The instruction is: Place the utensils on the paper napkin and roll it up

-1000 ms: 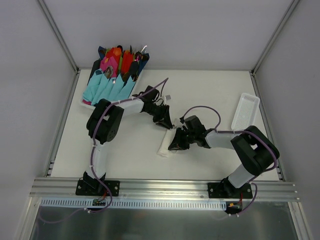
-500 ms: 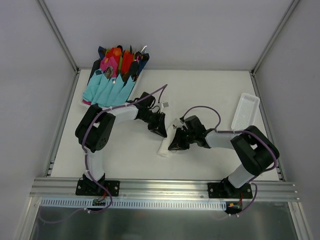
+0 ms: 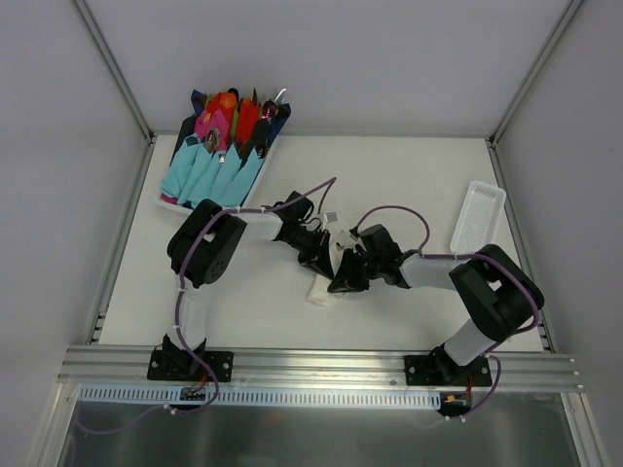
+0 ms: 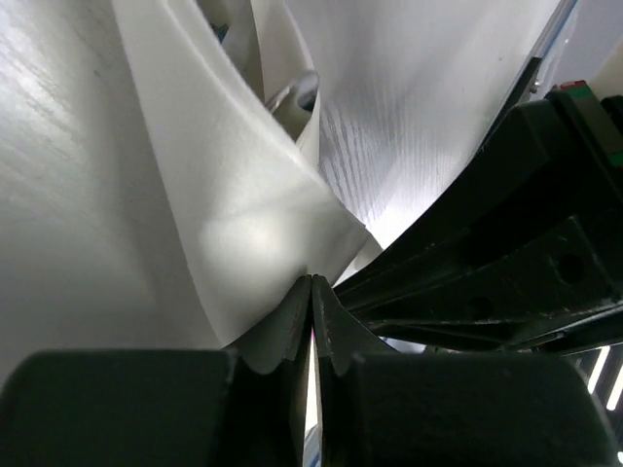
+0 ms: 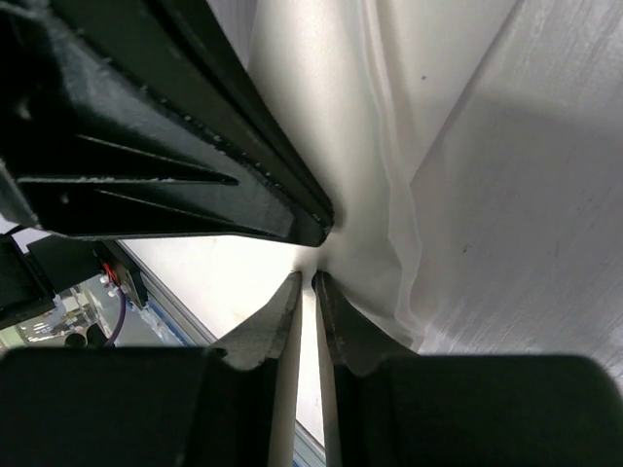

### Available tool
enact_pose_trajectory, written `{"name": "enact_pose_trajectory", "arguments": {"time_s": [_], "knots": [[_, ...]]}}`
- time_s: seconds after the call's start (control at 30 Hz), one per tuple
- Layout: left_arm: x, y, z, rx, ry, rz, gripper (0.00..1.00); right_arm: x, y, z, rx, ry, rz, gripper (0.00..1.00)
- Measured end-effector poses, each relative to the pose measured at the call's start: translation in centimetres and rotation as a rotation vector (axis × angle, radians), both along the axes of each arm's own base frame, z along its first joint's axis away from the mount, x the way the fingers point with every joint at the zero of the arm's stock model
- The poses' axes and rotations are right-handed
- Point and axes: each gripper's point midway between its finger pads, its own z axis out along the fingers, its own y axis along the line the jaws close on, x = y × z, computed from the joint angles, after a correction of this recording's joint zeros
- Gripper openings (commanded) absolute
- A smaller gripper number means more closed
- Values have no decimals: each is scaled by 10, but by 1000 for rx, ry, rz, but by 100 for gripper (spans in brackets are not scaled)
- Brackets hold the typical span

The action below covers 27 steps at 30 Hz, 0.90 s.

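The paper napkin [image 3: 318, 290] lies folded into a short white roll mid-table, between both grippers. My left gripper [image 3: 321, 261] comes at it from the far side. In the left wrist view its jaws [image 4: 311, 280] are shut, with the corner of the napkin's fold [image 4: 253, 224] ending right at the tips. My right gripper [image 3: 341, 282] is at the roll's right end. Its jaws [image 5: 305, 277] stand a sliver apart, pinching the napkin's [image 5: 389, 195] bunched edge. A small grey rounded end [image 4: 300, 92], seemingly a utensil, peeks from inside the fold. Otherwise the utensils are hidden.
A tray of light-blue, pink and red napkin bundles [image 3: 219, 146] sits at the far left. A white ribbed tray [image 3: 477, 216] lies at the right edge. The two gripper bodies [image 5: 165, 146] nearly touch over the roll. A metal rail [image 3: 321, 365] runs along the near edge.
My left gripper has moved slightly nearer the near edge, onto the napkin roll and has shut. The right gripper and the roll have stayed in place.
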Motion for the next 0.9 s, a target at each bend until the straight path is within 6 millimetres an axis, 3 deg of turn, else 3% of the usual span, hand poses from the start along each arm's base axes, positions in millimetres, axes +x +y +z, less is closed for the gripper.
{"name": "enact_pose_trajectory", "arguments": {"time_s": [0.17, 0.27, 0.33, 0.47, 0.63, 0.73, 0.9], "knots": [[-2, -2, -8, -13, 45, 10, 0, -6, -8, 4, -12, -19, 24, 23], [-2, -3, -9, -25, 65, 14, 0, -19, -28, 7, -59, -4, 25, 25], [-2, -3, -9, -29, 75, 18, 0, -16, -37, 15, -69, -16, 2, 26], [-2, -3, -9, -33, 77, 19, 0, 12, -50, 38, -75, -68, -81, 31], [-2, -4, -10, -44, 83, 15, 0, 53, -56, 51, -100, -100, -160, 35], [-2, -4, -10, -45, 86, 15, 0, 64, -52, 44, -110, -79, -165, 36], [-2, -4, -10, -45, 86, 15, 0, 63, -50, 16, -152, -3, -161, 40]]}}
